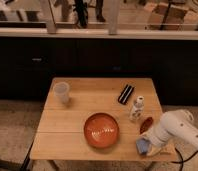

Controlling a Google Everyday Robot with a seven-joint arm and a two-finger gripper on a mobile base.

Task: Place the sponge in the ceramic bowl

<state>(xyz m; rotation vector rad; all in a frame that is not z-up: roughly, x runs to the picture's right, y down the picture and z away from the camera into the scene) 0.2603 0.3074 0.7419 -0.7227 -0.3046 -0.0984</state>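
At the front right corner of the tabletop (67,136) is the sponge (141,146), a small light-blue pad close to the edge. The gripper (149,145) is right at it, under the white arm (175,129) that reaches in from the right side. I judge that the arm is so low because the pad is thin and must be taken from above. Whether the gripper already clamps the sponge or only stands over it, I cannot tell, because the arm covers this part.

The ceramic bowl (101,131) stands near the sponge on its left, at the front middle of the tabletop. Its inside is bare, so the sponge is outside it now. Its wide mouth makes the target easy, and the way from the sponge to it is short with nothing between them.

A dark-red oval piece (146,124) lies just behind the sponge, and a small white bottle (137,108) stands a little further back. Both are close to the arm and, I think, could be pushed when it lifts. The plastic cup (61,92) and a black flat object (125,93) are well apart from this work.
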